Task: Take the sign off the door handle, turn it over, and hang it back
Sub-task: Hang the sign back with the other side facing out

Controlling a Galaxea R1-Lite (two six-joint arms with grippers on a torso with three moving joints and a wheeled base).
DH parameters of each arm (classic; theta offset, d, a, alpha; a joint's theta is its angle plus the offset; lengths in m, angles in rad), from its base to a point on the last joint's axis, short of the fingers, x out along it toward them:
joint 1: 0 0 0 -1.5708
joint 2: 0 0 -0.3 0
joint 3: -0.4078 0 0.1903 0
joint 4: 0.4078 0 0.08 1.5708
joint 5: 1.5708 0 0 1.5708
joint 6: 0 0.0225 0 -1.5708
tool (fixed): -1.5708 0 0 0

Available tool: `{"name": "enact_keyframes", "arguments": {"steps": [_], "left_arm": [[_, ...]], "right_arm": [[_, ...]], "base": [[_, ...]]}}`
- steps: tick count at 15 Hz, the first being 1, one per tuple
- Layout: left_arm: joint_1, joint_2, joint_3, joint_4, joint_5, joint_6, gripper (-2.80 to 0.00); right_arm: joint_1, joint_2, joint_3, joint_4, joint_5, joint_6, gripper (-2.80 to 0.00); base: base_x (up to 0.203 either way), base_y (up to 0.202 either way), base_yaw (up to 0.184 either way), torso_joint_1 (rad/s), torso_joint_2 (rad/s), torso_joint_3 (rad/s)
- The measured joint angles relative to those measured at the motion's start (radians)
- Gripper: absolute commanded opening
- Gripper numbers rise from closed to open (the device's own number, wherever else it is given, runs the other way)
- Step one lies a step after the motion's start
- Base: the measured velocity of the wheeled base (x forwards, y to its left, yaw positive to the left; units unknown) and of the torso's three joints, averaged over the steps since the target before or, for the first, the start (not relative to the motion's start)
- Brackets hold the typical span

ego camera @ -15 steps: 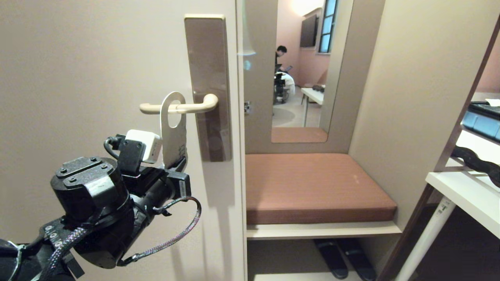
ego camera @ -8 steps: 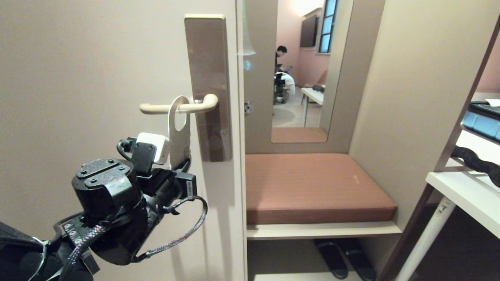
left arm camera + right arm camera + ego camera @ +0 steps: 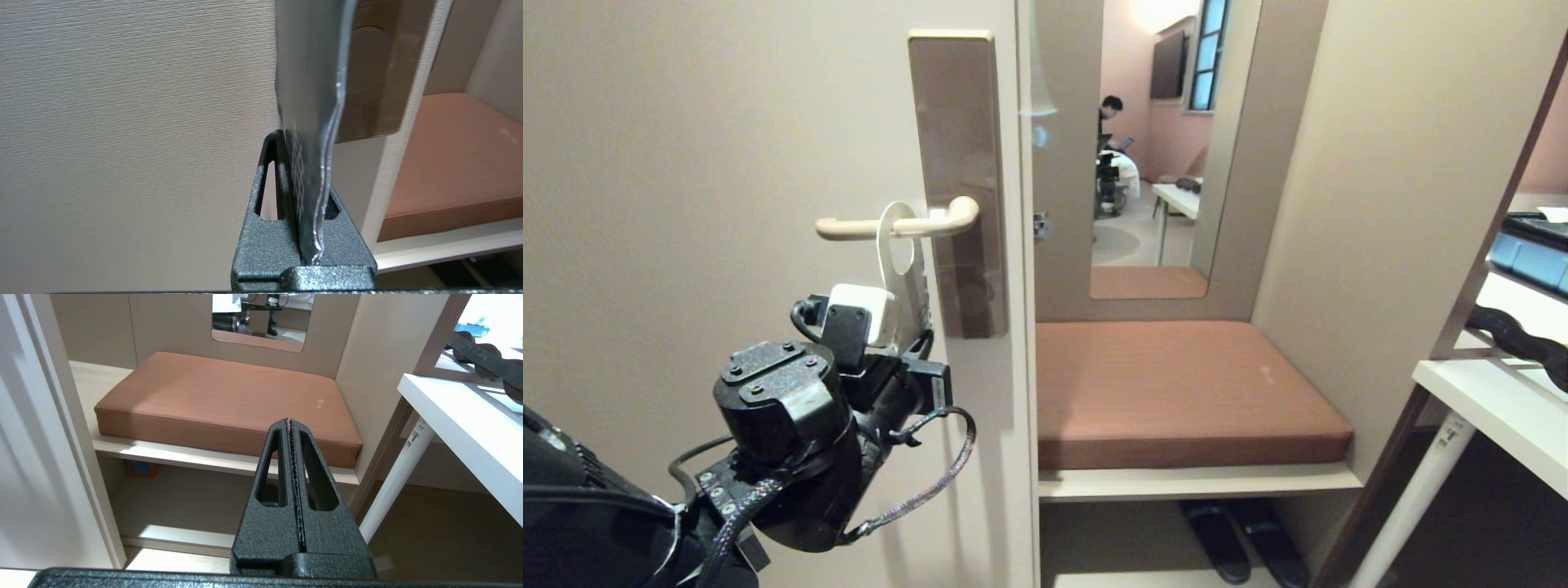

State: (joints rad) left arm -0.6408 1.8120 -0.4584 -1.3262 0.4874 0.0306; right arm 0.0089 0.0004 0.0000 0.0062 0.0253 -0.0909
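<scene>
On the left half of the scene stands a beige door (image 3: 727,147), with a tall brown metal plate (image 3: 956,122) fixed near its right edge. From that plate the door handle (image 3: 894,226), a slim cream lever with a curved end, reaches out to the left. The sign (image 3: 905,269), a flat pale card with an oval hole, hangs with the lever passing through the hole. It sits on the lever close to the plate and is turned nearly edge-on to the head camera.

Below the handle, the left gripper (image 3: 920,339) comes up from the lower left on a black arm and pinches the bottom end of the sign. The left wrist view shows this closely: the two black fingers (image 3: 269,192) are pressed together on the sign's (image 3: 312,81) lower edge, which bends slightly between them. The card rises from the fingers in front of the door surface, with the brown plate just behind it.

To the right of the door is an alcove holding a rust-brown seat cushion (image 3: 1176,392) on a pale shelf, with dark slippers (image 3: 1241,539) on the floor beneath. Above the cushion a mirror (image 3: 1160,147) reflects a room with a seated person far off. A white table stands at the far right.

The right gripper (image 3: 291,428) is out of the head view. Its own wrist view shows the fingers pressed together on nothing, pointing towards the cushion's near edge.
</scene>
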Motion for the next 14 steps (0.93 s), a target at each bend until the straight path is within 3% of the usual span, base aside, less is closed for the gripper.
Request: {"name": "enact_keyframes", "arguments": {"steps": [12,13,14], "left_arm": [[-0.047,0.027,-0.039,0.0,0.002,0.004,-2.8],[-0.053,0.029,-0.04,-0.002,0.002,0.003,0.0],[-0.056,0.031,-0.039,0.003,0.002,0.003,0.0]], "right_arm": [[0.0,0.0,0.0,0.0,0.0,0.0,-2.8],[0.0,0.0,0.0,0.0,0.0,0.0,-2.8],[0.0,0.0,0.0,0.0,0.0,-0.001,-2.8]], "base": [[0.0,0.0,0.0,0.0,0.0,0.0],[0.0,0.0,0.0,0.0,0.0,0.0],[0.0,0.0,0.0,0.0,0.0,0.0]]}}
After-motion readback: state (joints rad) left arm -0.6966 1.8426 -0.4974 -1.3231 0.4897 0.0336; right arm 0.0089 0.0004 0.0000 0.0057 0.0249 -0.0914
